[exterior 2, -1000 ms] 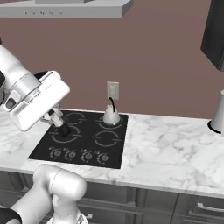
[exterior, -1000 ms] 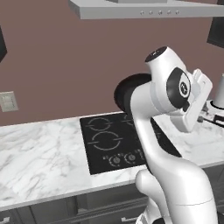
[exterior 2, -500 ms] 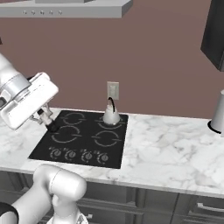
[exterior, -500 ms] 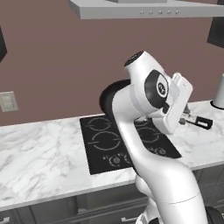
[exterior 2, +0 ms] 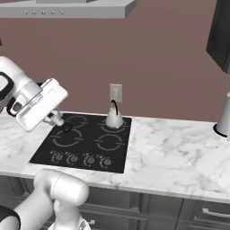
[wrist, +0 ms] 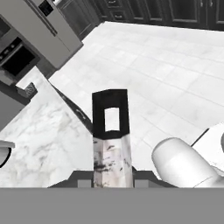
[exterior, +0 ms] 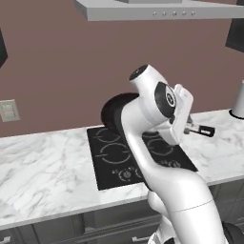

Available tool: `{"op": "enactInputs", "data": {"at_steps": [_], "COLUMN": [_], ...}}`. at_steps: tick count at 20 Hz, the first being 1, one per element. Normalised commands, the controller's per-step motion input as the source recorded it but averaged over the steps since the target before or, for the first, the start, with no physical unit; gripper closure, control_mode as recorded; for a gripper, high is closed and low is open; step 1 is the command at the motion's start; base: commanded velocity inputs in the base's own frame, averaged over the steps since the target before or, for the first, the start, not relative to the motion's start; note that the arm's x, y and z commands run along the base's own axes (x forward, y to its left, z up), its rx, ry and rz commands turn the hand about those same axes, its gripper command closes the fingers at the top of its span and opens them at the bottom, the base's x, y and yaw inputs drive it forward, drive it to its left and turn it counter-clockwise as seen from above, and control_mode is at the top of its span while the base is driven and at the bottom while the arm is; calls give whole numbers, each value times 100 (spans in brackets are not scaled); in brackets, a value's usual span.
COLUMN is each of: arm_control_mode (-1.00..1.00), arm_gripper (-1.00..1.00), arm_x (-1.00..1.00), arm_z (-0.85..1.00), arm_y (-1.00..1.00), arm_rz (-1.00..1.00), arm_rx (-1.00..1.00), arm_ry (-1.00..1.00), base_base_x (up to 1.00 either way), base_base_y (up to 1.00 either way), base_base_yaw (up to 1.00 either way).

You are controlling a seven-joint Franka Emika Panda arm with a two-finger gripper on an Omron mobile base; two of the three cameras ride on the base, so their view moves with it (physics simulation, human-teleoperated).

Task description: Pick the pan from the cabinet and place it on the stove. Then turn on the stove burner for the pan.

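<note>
The black pan (exterior: 113,112) hangs in the air over the back of the stove (exterior: 110,167), its round body partly hidden behind my arm. Its long handle runs right through my gripper (exterior: 189,128), and the dark handle tip (exterior: 204,130) sticks out past the fingers. In the hand view the gripper (wrist: 112,173) is shut on the handle, whose black end with a hole (wrist: 110,114) points away from me. From the right base camera my gripper (exterior 2: 59,120) sits over the stove's (exterior 2: 90,144) left rings. A corner of the dark cabinet (exterior 2: 220,31) shows at top right.
A small white kettle (exterior 2: 113,117) stands on the stove's back right burner, below a wall outlet (exterior 2: 116,92). Round knobs (exterior 2: 81,158) line the stove's front edge. A grey canister (exterior 2: 223,116) stands on the marble counter (exterior 2: 179,152) at the right. The range hood (exterior: 157,8) hangs overhead.
My arm has swung left with the pan, bringing it lower and nearer the stove's back. The grip on the handle has stayed the same.
</note>
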Motion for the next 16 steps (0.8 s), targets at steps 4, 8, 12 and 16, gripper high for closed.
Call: {"op": "enactInputs", "data": {"at_steps": [4,8,12,16], "arm_control_mode": [-100,-100,-100,-100], "arm_gripper": [100,100,100,100], "arm_x": [46,42,42,39], "arm_z": [-40,-45,-42,-37], "arm_y": [0,0,4,1], "arm_rz": [14,9,6,3], "arm_rx": [0,0,0,0], "arm_ry": [0,0,1,3], "base_base_x": [0,0,0,0], "base_base_y": [0,0,0,0], "base_base_yaw": [0,0,0,0]}}
